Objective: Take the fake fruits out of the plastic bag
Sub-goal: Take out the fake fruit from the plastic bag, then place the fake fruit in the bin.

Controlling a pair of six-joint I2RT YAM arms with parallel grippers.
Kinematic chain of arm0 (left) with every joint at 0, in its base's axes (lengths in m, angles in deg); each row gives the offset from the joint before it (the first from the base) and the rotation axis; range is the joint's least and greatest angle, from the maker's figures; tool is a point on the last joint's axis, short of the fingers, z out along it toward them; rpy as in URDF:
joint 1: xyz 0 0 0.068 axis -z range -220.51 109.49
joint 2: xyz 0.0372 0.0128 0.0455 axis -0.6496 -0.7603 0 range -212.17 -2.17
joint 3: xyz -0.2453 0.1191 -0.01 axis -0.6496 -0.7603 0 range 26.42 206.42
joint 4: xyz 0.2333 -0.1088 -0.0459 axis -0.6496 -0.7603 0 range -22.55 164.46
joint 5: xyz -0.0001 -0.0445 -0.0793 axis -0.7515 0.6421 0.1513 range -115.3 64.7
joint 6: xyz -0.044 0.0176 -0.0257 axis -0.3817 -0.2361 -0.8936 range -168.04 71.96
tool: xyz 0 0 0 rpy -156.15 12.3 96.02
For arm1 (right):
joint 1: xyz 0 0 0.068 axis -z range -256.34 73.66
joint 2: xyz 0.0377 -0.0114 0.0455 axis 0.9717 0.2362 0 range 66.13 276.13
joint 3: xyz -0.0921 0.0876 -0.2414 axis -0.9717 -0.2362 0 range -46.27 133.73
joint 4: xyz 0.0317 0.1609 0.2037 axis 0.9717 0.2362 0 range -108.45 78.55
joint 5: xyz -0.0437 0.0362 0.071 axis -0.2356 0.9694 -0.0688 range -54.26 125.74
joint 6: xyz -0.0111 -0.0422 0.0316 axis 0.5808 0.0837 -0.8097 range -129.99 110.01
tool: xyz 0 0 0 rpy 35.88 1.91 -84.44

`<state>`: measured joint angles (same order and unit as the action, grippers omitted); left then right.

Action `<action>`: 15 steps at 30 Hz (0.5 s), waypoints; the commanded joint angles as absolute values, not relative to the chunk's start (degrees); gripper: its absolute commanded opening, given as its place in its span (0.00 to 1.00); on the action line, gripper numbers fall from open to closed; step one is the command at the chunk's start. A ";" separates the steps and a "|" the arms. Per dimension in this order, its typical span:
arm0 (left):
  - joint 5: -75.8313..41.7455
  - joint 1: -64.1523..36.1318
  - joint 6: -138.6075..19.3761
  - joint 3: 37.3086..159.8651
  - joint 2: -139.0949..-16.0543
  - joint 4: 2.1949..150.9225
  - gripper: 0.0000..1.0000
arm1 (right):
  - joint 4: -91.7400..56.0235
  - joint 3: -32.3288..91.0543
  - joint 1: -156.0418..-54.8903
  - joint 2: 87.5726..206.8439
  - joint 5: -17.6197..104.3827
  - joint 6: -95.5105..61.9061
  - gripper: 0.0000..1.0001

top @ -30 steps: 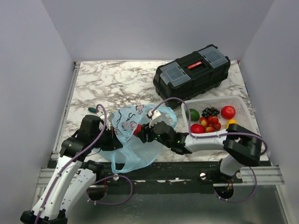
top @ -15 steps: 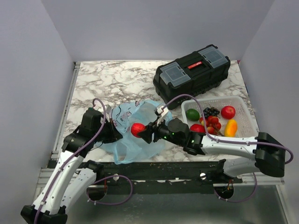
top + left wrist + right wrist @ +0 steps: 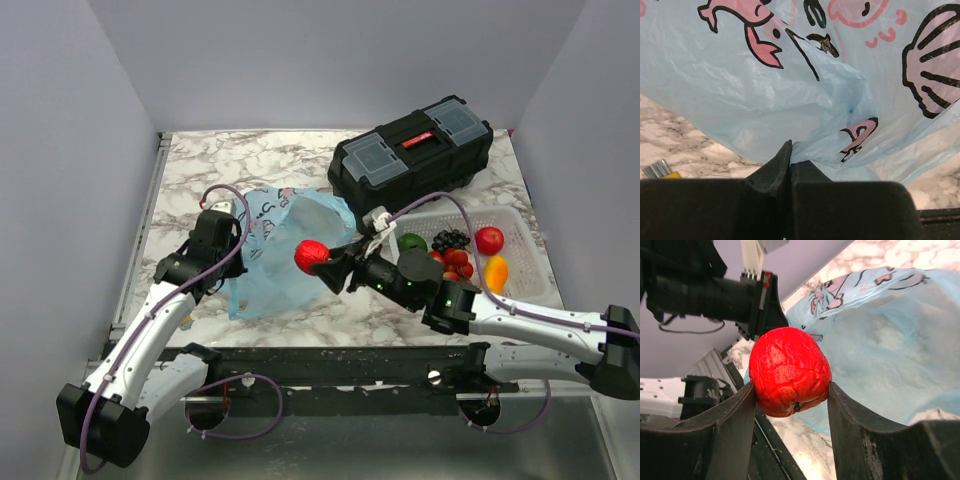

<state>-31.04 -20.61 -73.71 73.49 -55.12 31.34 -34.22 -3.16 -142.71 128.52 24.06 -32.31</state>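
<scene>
From above, we see the right hand [image 3: 314, 258] lifted off the bench [image 3: 220, 170], gripping a red fake fruit [image 3: 308, 254] just beside the plastic bag [image 3: 275, 275]. More fake fruits [image 3: 455, 262] sit in the white basket [image 3: 522, 222]. Left wrist: the left hand [image 3: 790, 162] is pinched tight on a bag fold. Right wrist: both fingers [image 3: 852, 425] clasp the wrinkled fruit.
</scene>
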 commanded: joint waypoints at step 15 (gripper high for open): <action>-34.13 -24.28 -71.05 72.84 -52.05 36.20 0.05 | -24.08 -11.03 -142.47 109.90 -21.21 -29.96 0.01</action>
<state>-35.96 -22.95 -72.02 72.68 -53.11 34.60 -28.37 -8.84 -142.71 110.66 -6.83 -29.25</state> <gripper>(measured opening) 0.013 0.547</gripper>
